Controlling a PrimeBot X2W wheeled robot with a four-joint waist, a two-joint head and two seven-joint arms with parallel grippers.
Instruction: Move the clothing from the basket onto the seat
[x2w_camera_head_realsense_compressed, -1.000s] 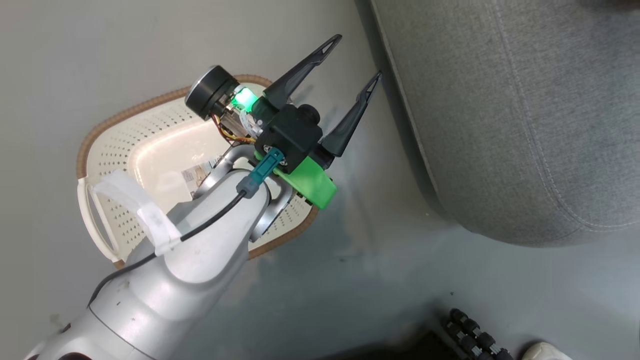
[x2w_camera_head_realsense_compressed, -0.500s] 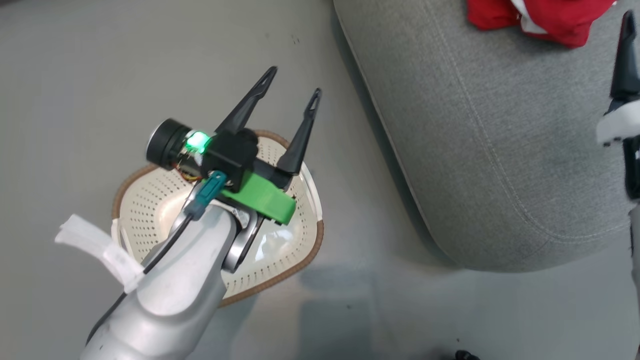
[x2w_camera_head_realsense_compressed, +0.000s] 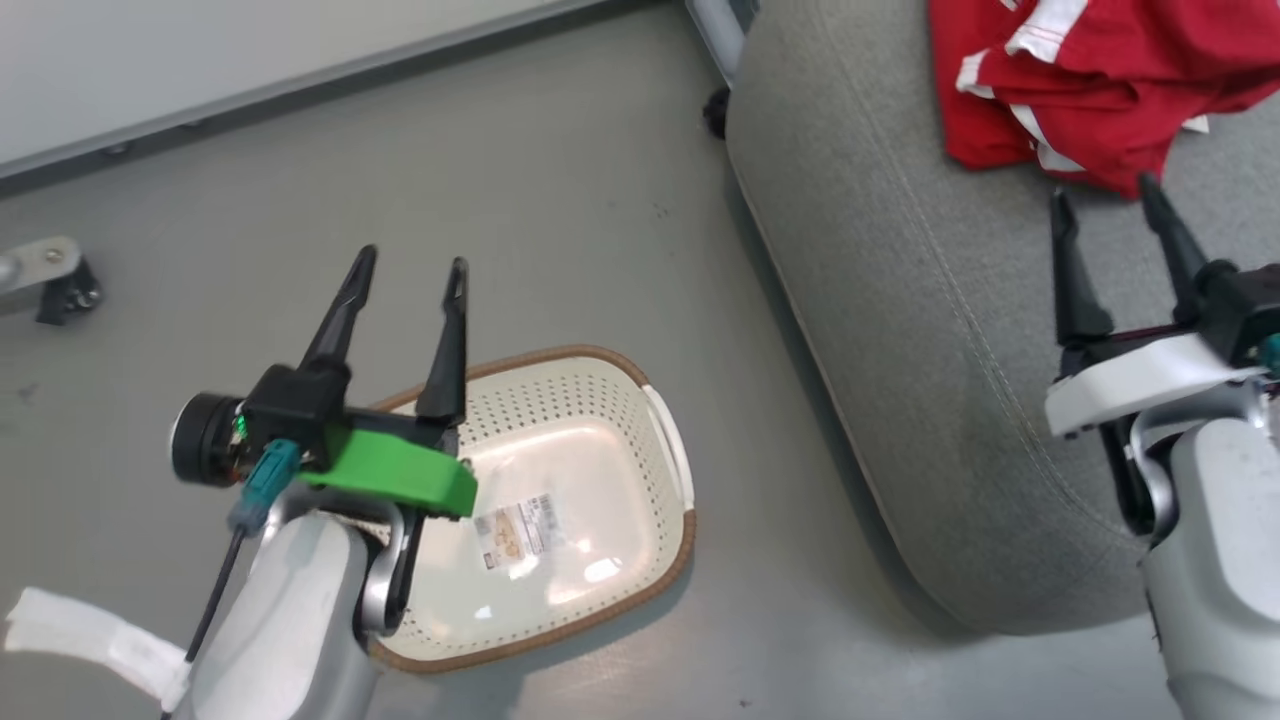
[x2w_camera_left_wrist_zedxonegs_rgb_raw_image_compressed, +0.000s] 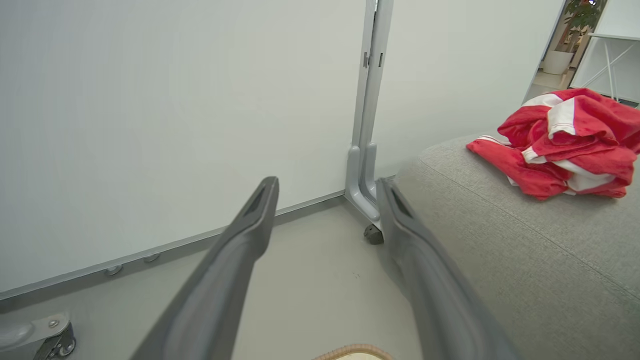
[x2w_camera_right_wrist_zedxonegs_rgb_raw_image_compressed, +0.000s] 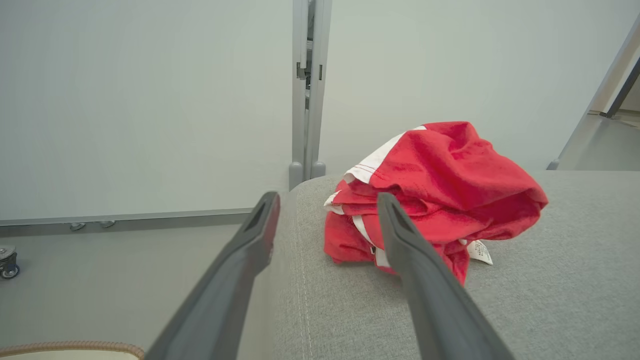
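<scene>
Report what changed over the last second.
The head camera swung, so the whole picture shifted, bringing the clothes on the seat and the open right tool near them into view. The left tool drew back from the seat's edge to the basket's side away from the seat. Nothing was taken hold of or let go. Unchanged: basket empty, left tool open and empty.
</scene>
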